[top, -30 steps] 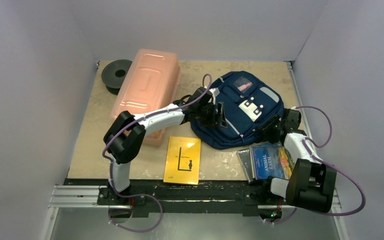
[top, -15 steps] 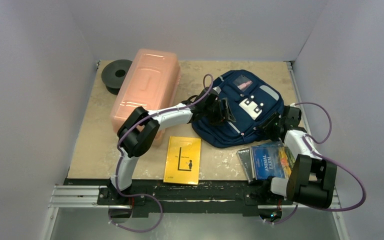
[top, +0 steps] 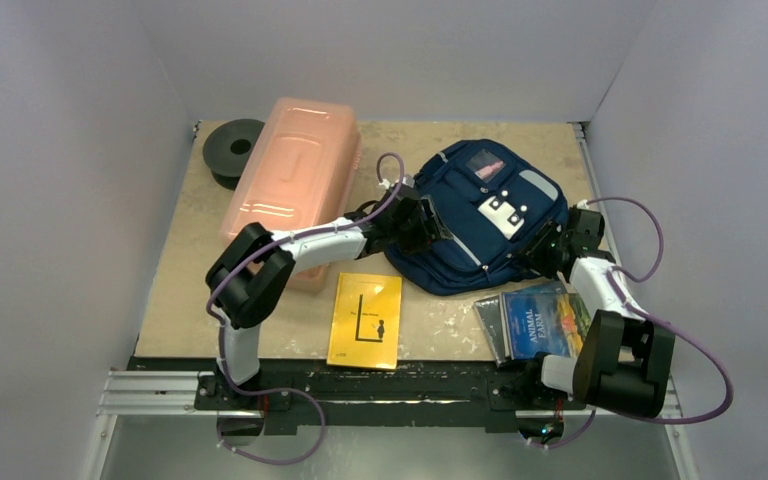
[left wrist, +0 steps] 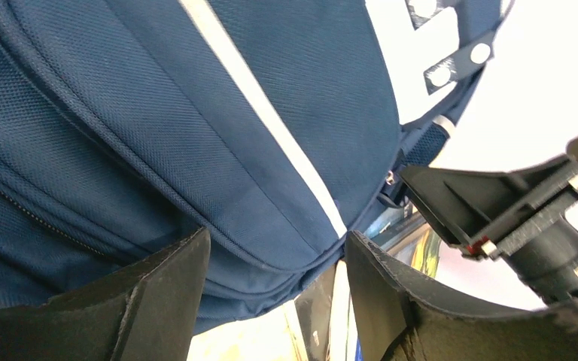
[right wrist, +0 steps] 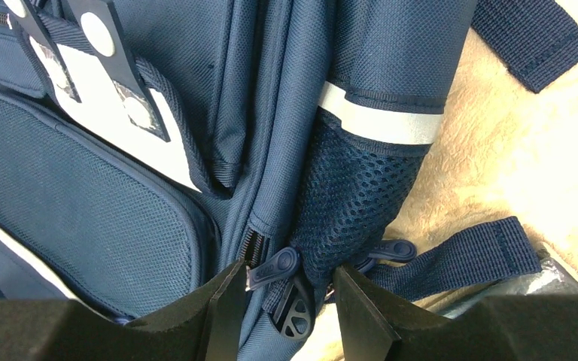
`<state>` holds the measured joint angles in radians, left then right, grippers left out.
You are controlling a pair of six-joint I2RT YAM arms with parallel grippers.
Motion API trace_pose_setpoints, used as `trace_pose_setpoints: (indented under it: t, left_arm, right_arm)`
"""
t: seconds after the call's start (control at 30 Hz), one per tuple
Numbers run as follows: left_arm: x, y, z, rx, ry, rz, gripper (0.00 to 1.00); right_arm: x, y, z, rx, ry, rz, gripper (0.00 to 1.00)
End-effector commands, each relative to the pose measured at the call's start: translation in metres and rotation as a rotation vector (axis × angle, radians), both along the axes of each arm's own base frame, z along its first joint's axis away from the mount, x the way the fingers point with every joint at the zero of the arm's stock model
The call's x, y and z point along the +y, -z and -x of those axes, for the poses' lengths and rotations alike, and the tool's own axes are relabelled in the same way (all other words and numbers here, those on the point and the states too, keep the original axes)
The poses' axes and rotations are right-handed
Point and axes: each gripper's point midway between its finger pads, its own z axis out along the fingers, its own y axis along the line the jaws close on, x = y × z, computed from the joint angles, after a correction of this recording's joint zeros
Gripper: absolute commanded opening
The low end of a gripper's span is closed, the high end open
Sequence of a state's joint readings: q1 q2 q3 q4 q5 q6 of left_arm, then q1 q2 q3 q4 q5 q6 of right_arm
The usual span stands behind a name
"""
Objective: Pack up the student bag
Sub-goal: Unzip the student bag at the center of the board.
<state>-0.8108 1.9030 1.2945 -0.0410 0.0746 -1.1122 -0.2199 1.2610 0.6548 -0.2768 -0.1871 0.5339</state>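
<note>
The student bag (top: 480,210), navy with light grey stripes, lies front up at the table's middle right. My left gripper (top: 432,228) is at its left side. In the left wrist view the gripper (left wrist: 275,241) is open, its fingers (left wrist: 165,293) straddling the bag's lower seam (left wrist: 271,226). My right gripper (top: 542,250) is at the bag's lower right corner. There the right gripper (right wrist: 286,274) is closed on a zipper pull (right wrist: 271,267) and the bottom of the mesh side pocket (right wrist: 346,203).
A yellow book (top: 365,320) lies near the front edge. An Animal Farm book (top: 545,320) rests on a silvery packet (top: 488,318) by my right arm. A long pink box (top: 290,185) and a black spool (top: 232,150) stand at the back left.
My left gripper shifted slightly to the right, then came back to the bag's left edge. My right gripper barely shifted. Neither gripper's opening changed.
</note>
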Motion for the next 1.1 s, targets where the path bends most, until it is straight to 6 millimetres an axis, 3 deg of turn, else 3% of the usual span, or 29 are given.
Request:
trace_pose_setpoints:
  t: [0.0,0.17,0.53,0.6,0.63,0.73,0.83,0.97,1.07]
  left_arm:
    - [-0.005,0.023,-0.009,0.126,-0.068,0.033,0.64]
    - [-0.003,0.04,-0.006,0.217,-0.135,0.039,0.64]
    - [-0.003,0.05,-0.002,0.253,-0.152,0.086,0.64]
    - [-0.007,0.048,-0.008,0.24,-0.142,0.093,0.61]
    - [-0.009,0.046,-0.012,0.216,-0.131,0.089,0.54]
    - [-0.011,0.035,-0.03,0.103,-0.1,0.083,0.21]
    - [-0.01,0.007,-0.044,-0.029,-0.074,0.097,0.02]
    - [-0.006,-0.054,-0.059,-0.218,-0.06,0.124,0.0]
    - [-0.003,-0.087,-0.071,-0.293,-0.041,0.119,0.0]
  right_arm:
    - [0.001,-0.036,-0.021,-0.126,-0.051,0.024,0.5]
    - [-0.004,-0.043,-0.02,-0.137,-0.051,0.061,0.5]
    - [-0.002,-0.043,-0.024,-0.149,-0.081,0.066,0.52]
    - [-0.002,-0.044,-0.025,-0.153,-0.091,0.07,0.52]
    - [-0.002,-0.044,-0.026,-0.154,-0.095,0.072,0.52]
    - [0.001,-0.045,-0.027,-0.151,-0.119,0.079,0.53]
    - [0.003,-0.047,-0.027,-0.146,-0.151,0.11,0.53]
    - [0.001,-0.053,-0.029,-0.177,-0.171,0.157,0.53]
    - [-0.003,-0.059,-0.034,-0.196,-0.191,0.21,0.52]
